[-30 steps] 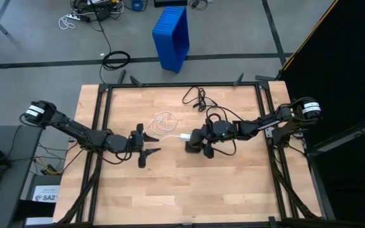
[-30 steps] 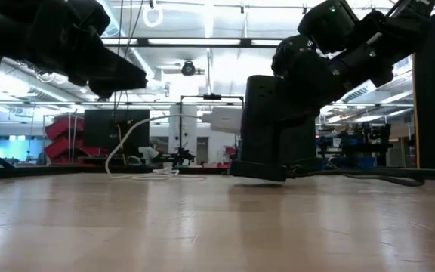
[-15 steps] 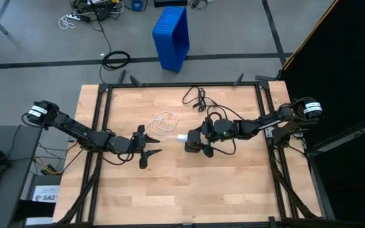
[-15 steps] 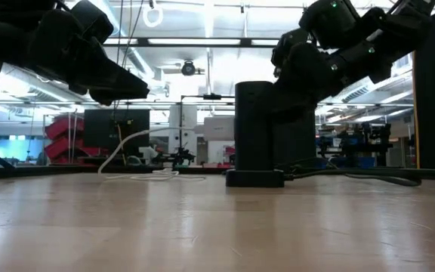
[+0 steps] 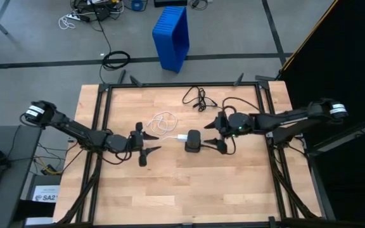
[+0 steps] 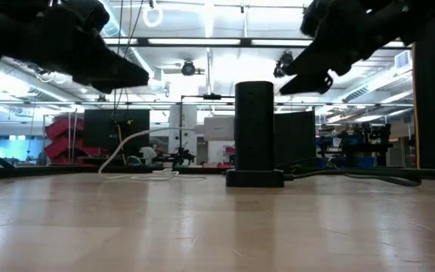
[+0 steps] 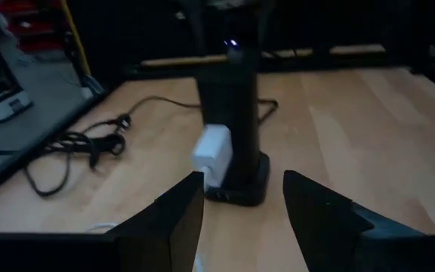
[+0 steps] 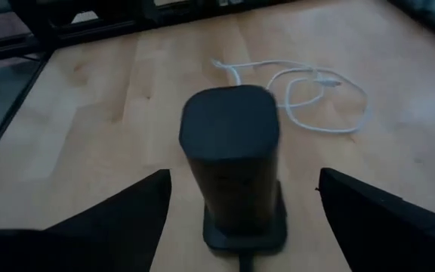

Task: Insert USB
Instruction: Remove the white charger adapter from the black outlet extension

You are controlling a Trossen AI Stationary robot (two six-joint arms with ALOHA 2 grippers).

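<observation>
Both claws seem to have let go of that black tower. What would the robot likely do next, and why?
Probably just draw both arms back. The white plug already sits against the side of the black tower, which stands upright on the table by itself. The right gripper is open and clear of it, and the left gripper hovers open on the other side, holding nothing. Whether the plug is fully seated cannot be told.

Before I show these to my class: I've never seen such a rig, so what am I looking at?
Two robot arms work over a wooden table. One camera looks straight down, one sits at table level, and one rides on each wrist. The left gripper and right gripper are both open and hold nothing. Between them stands a black tower with a white plug in its side. The white USB cable lies coiled behind it, and a black cord lies farther back.
</observation>
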